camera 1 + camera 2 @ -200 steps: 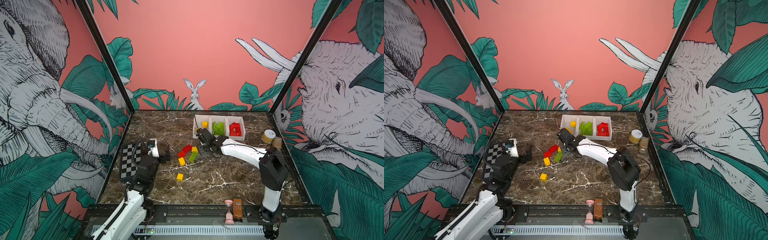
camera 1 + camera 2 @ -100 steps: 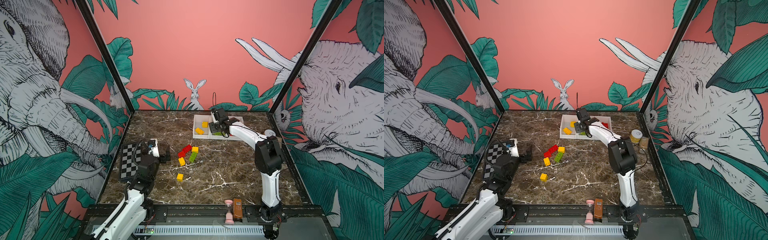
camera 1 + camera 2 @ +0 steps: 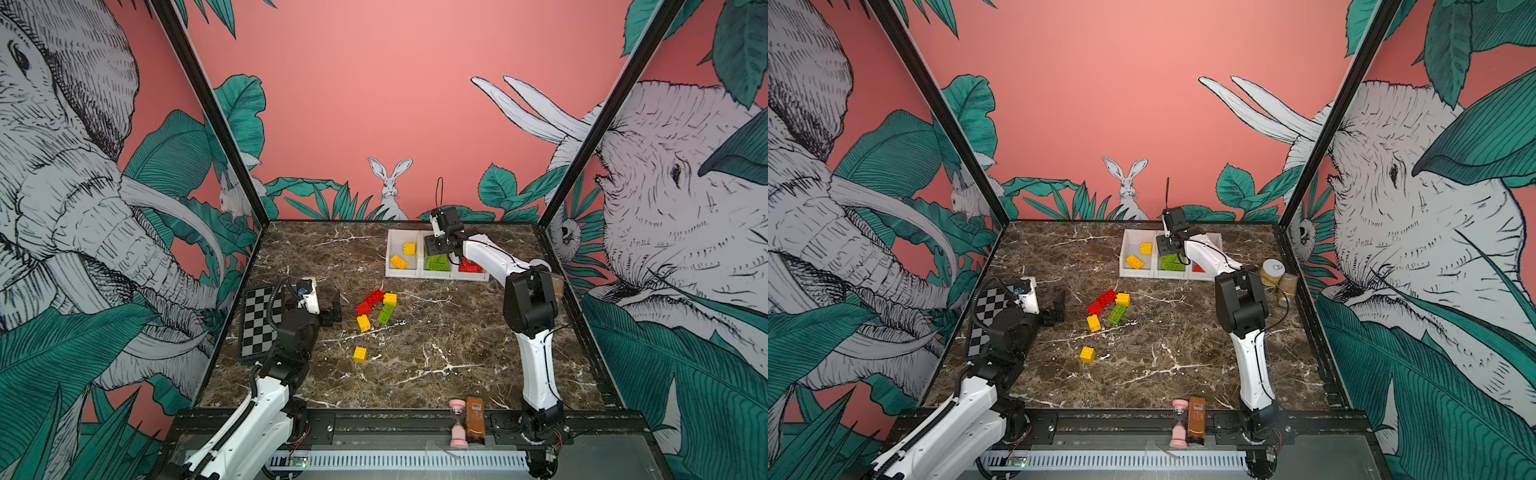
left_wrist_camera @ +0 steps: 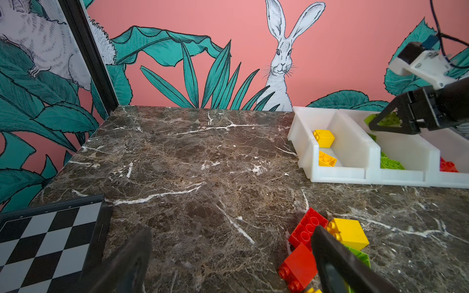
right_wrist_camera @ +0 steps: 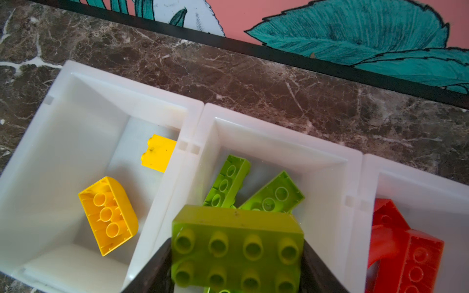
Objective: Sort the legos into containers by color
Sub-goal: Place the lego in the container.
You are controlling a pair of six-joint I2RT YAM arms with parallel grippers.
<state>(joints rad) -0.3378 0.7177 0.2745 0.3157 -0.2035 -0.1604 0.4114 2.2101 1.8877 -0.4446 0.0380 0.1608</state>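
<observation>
Holding green lego (image 5: 237,243), right hand (image 5: 238,266) above middle container (image 5: 279,132)

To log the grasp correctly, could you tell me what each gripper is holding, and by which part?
The right gripper holds a lime green brick by its two short ends. The left gripper is open and empty.

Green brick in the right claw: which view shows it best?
Right wrist view: the green brick is close and large, gripped by the right claw over the middle bin. Left wrist shows a sliver; top views, barely anything.
</observation>
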